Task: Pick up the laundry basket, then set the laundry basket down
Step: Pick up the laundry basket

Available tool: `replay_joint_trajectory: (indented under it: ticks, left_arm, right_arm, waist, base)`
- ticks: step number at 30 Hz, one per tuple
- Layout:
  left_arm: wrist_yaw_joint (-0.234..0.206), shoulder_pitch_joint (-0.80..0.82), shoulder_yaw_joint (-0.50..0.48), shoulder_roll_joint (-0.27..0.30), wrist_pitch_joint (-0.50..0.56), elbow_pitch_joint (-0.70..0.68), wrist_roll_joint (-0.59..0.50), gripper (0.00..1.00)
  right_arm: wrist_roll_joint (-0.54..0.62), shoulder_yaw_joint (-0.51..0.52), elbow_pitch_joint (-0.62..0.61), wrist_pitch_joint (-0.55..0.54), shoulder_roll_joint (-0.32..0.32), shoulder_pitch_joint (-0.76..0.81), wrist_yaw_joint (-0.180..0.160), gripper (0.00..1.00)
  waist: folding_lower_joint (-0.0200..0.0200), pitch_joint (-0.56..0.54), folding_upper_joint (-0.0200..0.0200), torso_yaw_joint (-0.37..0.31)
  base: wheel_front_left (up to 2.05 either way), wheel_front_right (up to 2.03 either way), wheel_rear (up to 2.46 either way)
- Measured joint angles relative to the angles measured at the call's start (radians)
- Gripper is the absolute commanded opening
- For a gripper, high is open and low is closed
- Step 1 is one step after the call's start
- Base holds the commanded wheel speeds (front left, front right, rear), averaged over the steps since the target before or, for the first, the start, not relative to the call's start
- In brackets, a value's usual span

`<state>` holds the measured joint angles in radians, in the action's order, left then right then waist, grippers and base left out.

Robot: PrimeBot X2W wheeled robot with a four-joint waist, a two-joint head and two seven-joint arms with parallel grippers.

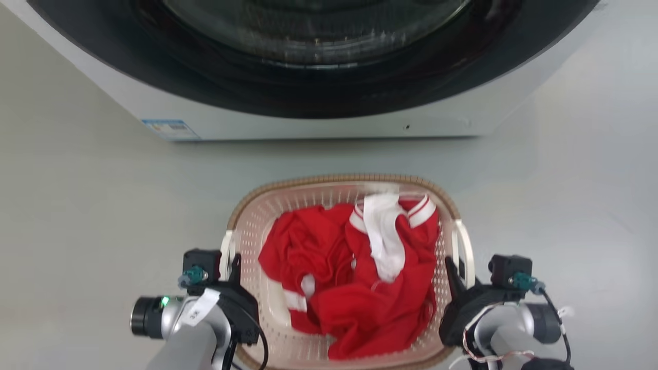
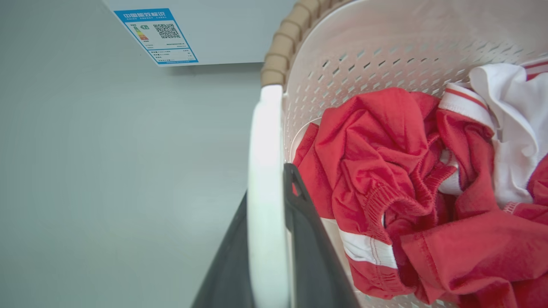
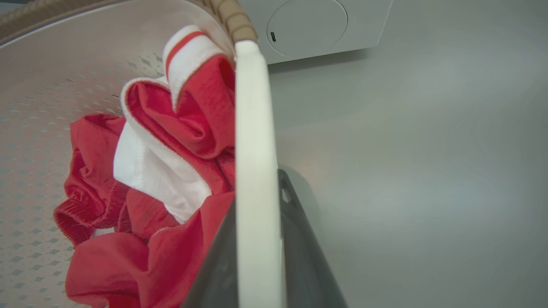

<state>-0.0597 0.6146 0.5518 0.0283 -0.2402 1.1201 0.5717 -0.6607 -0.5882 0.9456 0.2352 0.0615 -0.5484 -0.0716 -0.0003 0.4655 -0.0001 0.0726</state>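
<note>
The laundry basket (image 1: pixel 339 181), cream perforated plastic with a brown woven-look rim, sits low in the head view in front of a washing machine. Red and white clothes (image 1: pixel 360 277) lie crumpled inside it. My left gripper (image 1: pixel 231 263) is shut on the basket's white left loop handle (image 2: pixel 265 162), one dark finger on each side of the loop. On the opposite side, my right gripper (image 1: pixel 455 271) is shut the same way on the right loop handle (image 3: pixel 254 141). Whether the basket's bottom touches the floor is hidden.
The washing machine (image 1: pixel 318 118), white with a large dark round door, stands just beyond the basket, with a blue label (image 2: pixel 156 36) at its lower left corner. Smooth pale grey floor (image 1: pixel 92 216) spreads to both sides of the basket.
</note>
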Motion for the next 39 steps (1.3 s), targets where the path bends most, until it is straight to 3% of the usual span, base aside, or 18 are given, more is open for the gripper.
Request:
replay_joint_trajectory:
  ticks: [27, 39]
  left_arm:
    - [0.035, -0.268, 0.095, 0.006, 0.122, 0.070, 0.101, 0.00]
    - [0.035, -0.277, 0.112, 0.011, 0.142, 0.069, 0.112, 0.00]
  right_arm:
    - [-0.284, -0.229, 0.006, -0.122, -0.004, 0.256, -0.044, 0.00]
    - [-0.342, -0.281, 0.002, -0.146, -0.002, 0.258, -0.053, 0.00]
  waist:
    - [0.0000, -0.394, -0.0001, -0.009]
    - [0.0002, -0.451, 0.0000, -0.012]
  base:
    - [0.00, 0.00, 0.00]
    - [0.00, 0.00, 0.00]
